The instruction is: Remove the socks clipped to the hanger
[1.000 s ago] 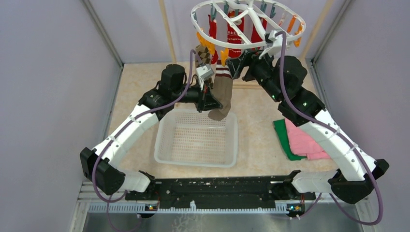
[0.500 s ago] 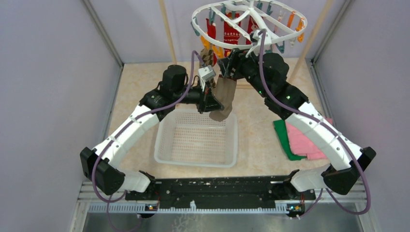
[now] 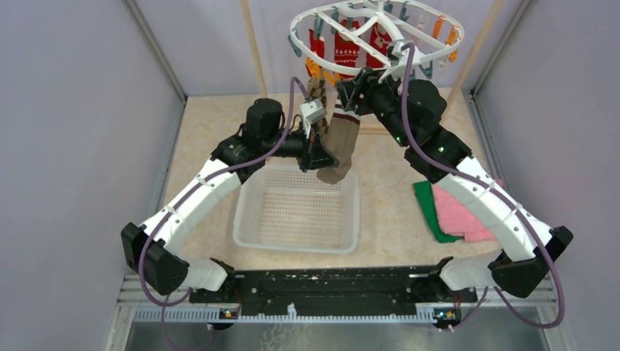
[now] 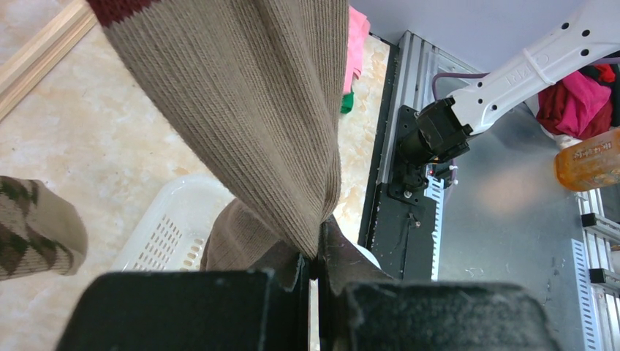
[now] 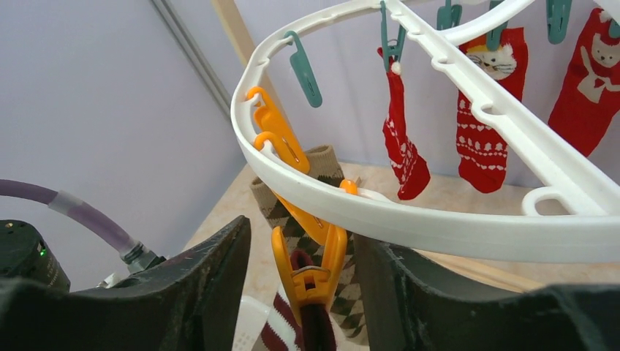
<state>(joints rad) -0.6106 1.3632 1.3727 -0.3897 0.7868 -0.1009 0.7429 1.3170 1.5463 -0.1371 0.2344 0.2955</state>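
Your left gripper (image 4: pixel 314 267) is clamped on the brown sock (image 4: pixel 248 110), not yet freed. Your right gripper (image 5: pixel 301 281) has its jaws apart, astride the orange clip (image 5: pixel 311 278). The argyle sock (image 5: pixel 322 164) and red socks (image 5: pixel 479 146) hang clipped along the hanger (image 5: pixel 409 216) rim.

Smooth semi-gloss white plastic: hanger (image 5: pixel 409 219). Glossy plastic: orange clip (image 5: pixel 311 281), teal clip (image 5: pixel 303 69) on hanger. Matt ribbed knit cloth: brown sock (image 4: pixel 256 124) below hanger. Finer knit w/ white patt.: red socks (image 5: pixel 479 161) under hanger. White plastic mesh, smooth: basket (image 3: pixel 295 246) below hanger. Beige marbled, matt: tabletop (image 3: pixel 387 190). Soft matt cloth: folded cloths (image 3: pixel 457 212), lower rt of hanger.
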